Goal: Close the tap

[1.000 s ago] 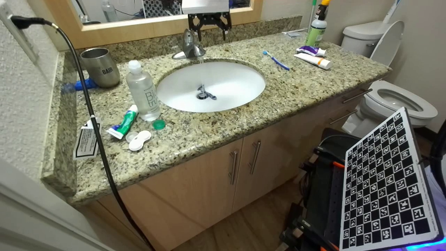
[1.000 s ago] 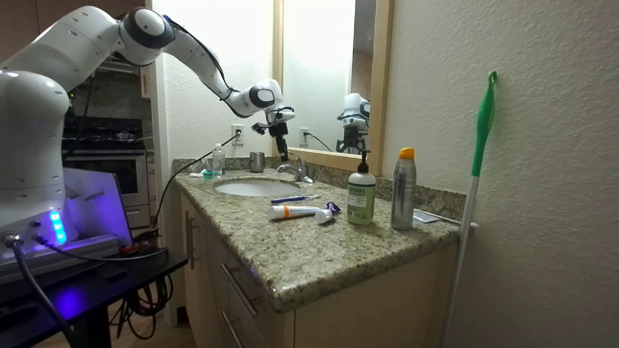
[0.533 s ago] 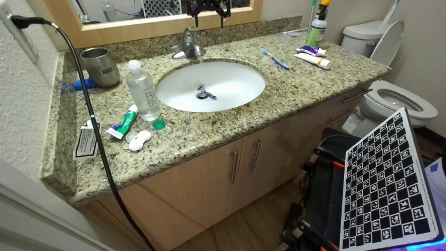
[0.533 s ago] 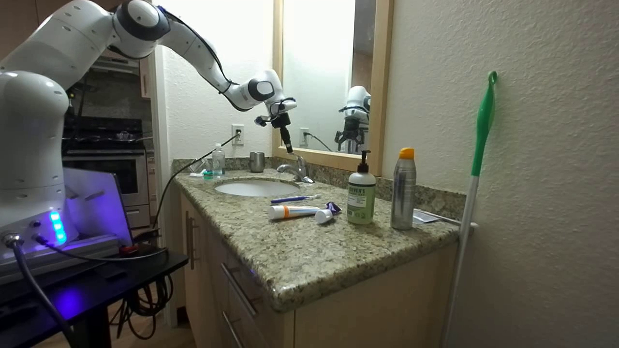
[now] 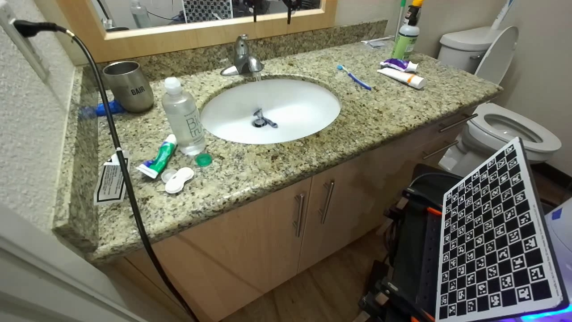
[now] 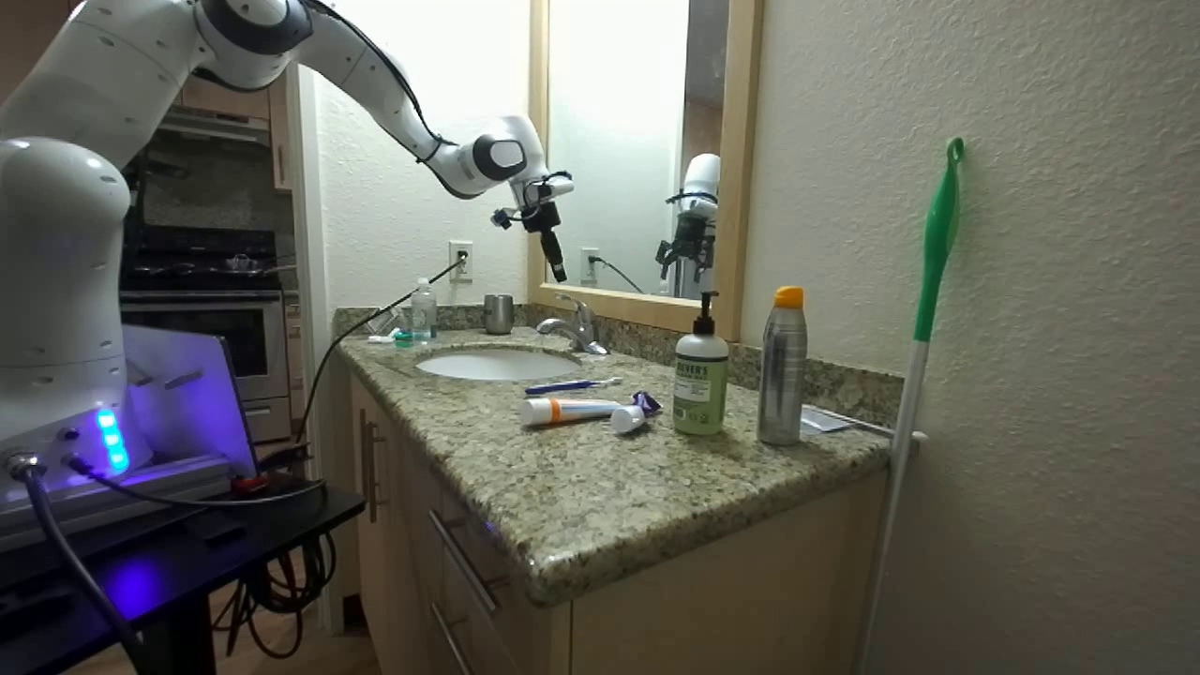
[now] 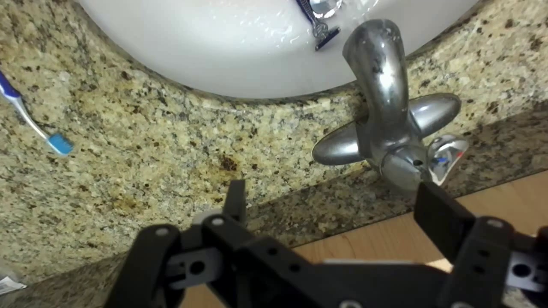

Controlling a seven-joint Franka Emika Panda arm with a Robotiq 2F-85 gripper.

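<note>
Claw (image 7: 331, 191), spread wide, holding nothing, has risen above chrome single-lever faucet (image 5: 242, 60) at back edge of countertop (image 5: 380, 112); water (image 5: 258, 77) apparently still runs, so closing likely remains undone.

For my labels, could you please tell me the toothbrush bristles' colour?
The toothbrush bristles are bright blue, clearest in the wrist view.

- The tap (image 7: 385, 92) is shiny, smooth metal, bright where the light strikes it.
- The basin (image 5: 304, 107) looks like glossy ceramic.
- The countertop (image 6: 562, 478) seems polished stone, with a sheen along its edge.
- The gripper (image 7: 329, 194) looks mostly matt to me.
- The mirror frame (image 6: 741, 169) is smooth wood.
- The wall (image 6: 1059, 328) has a rough, bumpy look.
- The mug (image 5: 127, 85), metal too, shines more softly.
</note>
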